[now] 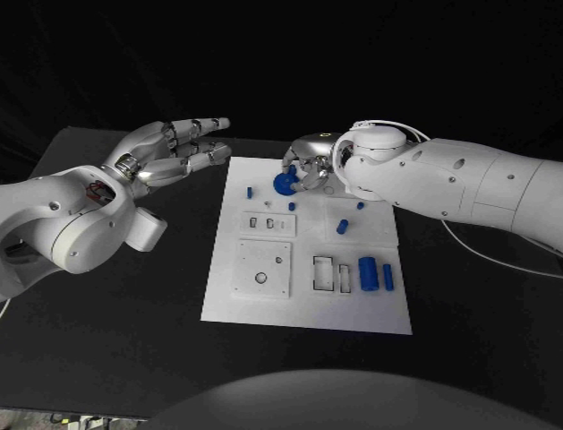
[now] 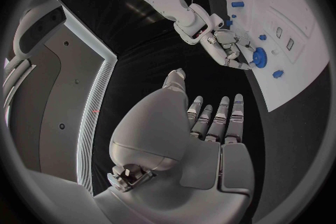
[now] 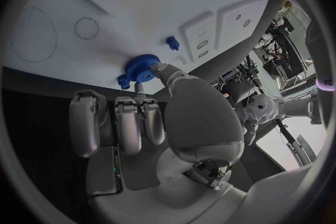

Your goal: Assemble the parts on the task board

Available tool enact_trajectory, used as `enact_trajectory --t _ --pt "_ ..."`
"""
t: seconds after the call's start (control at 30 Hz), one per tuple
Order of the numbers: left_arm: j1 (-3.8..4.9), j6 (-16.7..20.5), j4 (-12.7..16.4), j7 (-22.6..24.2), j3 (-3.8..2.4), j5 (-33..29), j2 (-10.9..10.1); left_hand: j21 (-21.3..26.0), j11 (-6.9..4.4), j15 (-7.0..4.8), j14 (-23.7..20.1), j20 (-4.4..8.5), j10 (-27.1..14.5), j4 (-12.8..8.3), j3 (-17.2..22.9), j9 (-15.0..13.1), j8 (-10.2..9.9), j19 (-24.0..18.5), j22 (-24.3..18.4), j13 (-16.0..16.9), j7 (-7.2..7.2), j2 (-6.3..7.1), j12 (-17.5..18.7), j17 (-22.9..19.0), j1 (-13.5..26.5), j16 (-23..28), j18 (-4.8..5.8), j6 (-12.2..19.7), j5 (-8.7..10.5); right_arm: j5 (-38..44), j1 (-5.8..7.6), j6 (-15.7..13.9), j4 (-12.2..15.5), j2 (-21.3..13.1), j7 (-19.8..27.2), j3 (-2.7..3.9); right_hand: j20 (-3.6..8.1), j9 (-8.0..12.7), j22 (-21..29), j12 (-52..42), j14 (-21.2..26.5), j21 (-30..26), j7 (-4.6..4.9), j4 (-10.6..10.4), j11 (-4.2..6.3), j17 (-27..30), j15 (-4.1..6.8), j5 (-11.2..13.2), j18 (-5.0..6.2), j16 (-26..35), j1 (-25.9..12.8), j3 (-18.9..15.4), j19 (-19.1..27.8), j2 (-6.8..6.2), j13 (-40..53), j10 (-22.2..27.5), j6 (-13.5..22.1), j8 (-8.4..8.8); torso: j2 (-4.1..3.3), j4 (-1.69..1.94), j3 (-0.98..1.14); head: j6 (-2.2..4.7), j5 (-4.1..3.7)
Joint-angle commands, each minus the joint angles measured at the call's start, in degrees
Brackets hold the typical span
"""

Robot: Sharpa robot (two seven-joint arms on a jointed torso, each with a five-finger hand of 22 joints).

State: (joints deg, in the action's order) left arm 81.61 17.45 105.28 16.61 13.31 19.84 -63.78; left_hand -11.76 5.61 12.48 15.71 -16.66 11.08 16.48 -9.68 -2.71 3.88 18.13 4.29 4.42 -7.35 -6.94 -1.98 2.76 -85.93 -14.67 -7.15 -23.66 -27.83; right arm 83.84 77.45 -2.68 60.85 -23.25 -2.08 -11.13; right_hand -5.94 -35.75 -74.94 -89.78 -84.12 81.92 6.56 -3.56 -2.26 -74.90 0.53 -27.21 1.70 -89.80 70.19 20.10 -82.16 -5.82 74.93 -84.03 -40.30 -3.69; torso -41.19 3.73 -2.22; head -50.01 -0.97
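The white task board lies in the middle of the black table. At its far end my right hand pinches a blue gear between thumb and a finger, low over the board. The right wrist view has the gear at the fingertips of that hand, close to the board's edge. My left hand hovers left of the board's far corner, fingers spread and holding nothing. In the left wrist view its straight fingers point toward the right hand and the gear.
Small blue pegs lie scattered on the board's far half. Two blue cylinders lie by the rectangular slots near the right edge. A raised white plate sits at the near left.
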Motion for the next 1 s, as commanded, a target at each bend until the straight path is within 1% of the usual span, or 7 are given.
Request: enact_trajectory --t 0.03,0.23,0.37,0.53,0.6,0.83,1.0 --pt "0.02 -0.84 0.07 0.13 -0.04 0.27 0.07 -0.19 -0.14 -0.02 0.24 -0.02 0.37 -0.3 -0.13 -0.05 0.3 0.38 -0.09 0.05 0.06 -0.11 -0.05 0.08 -0.68 -0.37 0.46 -0.28 -0.2 1.0 -0.04 0.43 0.17 -0.36 -0.2 -0.02 0.08 1.12 -11.71 -0.22 -5.88 -0.4 -0.21 0.11 0.43 -15.1 0.09 2.57 0.83 -0.2 0.28 -0.5 0.4 0.47 15.07 -5.97 0.02 0.02 0.01 -0.03 -0.01 0.01 0.03" --pt "0.02 -0.92 0.01 0.1 -0.04 0.27 0.08 -0.19 -0.14 -0.01 0.23 -0.02 0.37 -0.3 -0.13 -0.05 0.3 0.38 -0.09 0.05 0.06 -0.11 -0.05 0.08 -0.69 -0.37 0.46 -0.28 -0.2 1.0 -0.06 -1.98 1.14 -1.72 1.18 -0.03 0.13 3.39 -11.54 -0.22 -5.88 -0.96 -0.5 -0.06 0.61 -15.1 0.24 9.35 0.95 -0.2 0.14 -2.07 0.78 1.12 15.07 -5.97 0.15 0.05 0.02 -0.02 0.0 0.01 0.14" --pt "0.01 -0.93 0.0 0.1 -0.04 0.27 0.05 -0.19 -0.12 -0.01 0.23 -0.02 0.37 -0.32 -0.12 -0.05 0.31 0.38 -0.09 0.05 0.03 -0.11 -0.05 0.08 -0.74 -0.37 0.46 -0.31 -0.23 0.64 -0.08 -6.2 2.66 -3.5 4.02 -0.06 0.7 6.11 -11.48 -0.22 -5.88 -1.24 -2.79 -0.56 1.78 -15.1 0.99 13.86 1.02 -0.2 0.21 -3.58 0.91 1.66 15.07 -5.97 5.25 0.09 0.02 -0.03 0.01 0.01 0.29" --pt "0.01 -0.96 -0.02 0.11 -0.04 0.27 -0.06 -0.19 -0.11 0.0 0.23 -0.02 0.34 -0.33 -0.11 -0.04 0.3 0.38 -0.09 0.04 0.02 -0.12 -0.04 0.08 -0.8 -0.37 0.46 -0.24 -0.25 0.09 -0.08 -11.51 5.12 -6.47 7.23 -0.08 1.55 21.72 -10.74 -0.22 -5.88 -3.47 -8.67 -2.01 2.56 -15.1 1.75 18.55 1.53 -0.2 0.51 -6.13 2.81 2.0 15.07 -5.97 25.65 1.62 0.03 -0.05 0.02 0.11 0.3" --pt "0.01 -1.02 -0.1 0.1 -0.04 0.27 -0.12 -0.19 -0.11 0.0 0.23 -0.02 0.34 -0.33 -0.11 -0.04 0.3 0.38 -0.09 0.04 0.02 -0.12 -0.04 0.08 -0.8 -0.37 0.46 -0.24 -0.25 -0.47 -0.04 -14.07 6.92 -8.63 8.4 -0.09 1.63 21.89 -10.41 -0.22 -5.88 -4.46 -9.44 -2.55 2.62 -15.1 1.84 19.34 1.76 -0.2 0.71 -6.84 3.61 2.02 15.07 -5.97 24.99 1.45 0.04 -0.07 0.01 0.18 0.32" --pt "0.0 -1.17 -0.47 0.08 -0.04 0.27 -0.12 -0.17 -0.08 0.01 0.19 -0.02 0.4 -0.35 -0.08 -0.03 0.29 0.34 -0.11 0.06 0.0 -0.14 -0.05 0.07 -0.89 -0.34 0.45 -0.19 -0.28 -2.02 0.86 -18.54 12.21 -15.15 9.13 -0.1 1.95 15.02 -10.19 -0.22 -5.88 -5.47 -4.27 -4.16 2.88 -15.1 2.07 18.64 1.92 -0.2 1.81 -8.53 3.92 2.61 15.07 -5.97 8.28 -2.29 0.08 -0.17 -0.02 0.41 0.14" --pt "-0.14 -1.4 -0.97 0.01 -0.04 0.27 0.27 -0.15 -0.04 0.01 0.15 -0.02 0.43 -0.41 0.01 -0.01 0.26 0.3 -0.13 0.08 -0.02 -0.23 -0.04 0.06 -1.14 -0.32 0.45 -0.1 -0.36 -0.9 2.01 -18.14 15.19 -19.84 6.71 -0.12 1.47 12.78 -10.81 -0.22 -5.88 -3.95 -1.49 -3.2 1.69 -15.1 1.36 11.98 1.45 -0.2 4.68 -7.85 2.21 3.14 15.07 -5.97 -1.51 -6.86 0.29 -0.36 -0.03 0.3 -0.08"
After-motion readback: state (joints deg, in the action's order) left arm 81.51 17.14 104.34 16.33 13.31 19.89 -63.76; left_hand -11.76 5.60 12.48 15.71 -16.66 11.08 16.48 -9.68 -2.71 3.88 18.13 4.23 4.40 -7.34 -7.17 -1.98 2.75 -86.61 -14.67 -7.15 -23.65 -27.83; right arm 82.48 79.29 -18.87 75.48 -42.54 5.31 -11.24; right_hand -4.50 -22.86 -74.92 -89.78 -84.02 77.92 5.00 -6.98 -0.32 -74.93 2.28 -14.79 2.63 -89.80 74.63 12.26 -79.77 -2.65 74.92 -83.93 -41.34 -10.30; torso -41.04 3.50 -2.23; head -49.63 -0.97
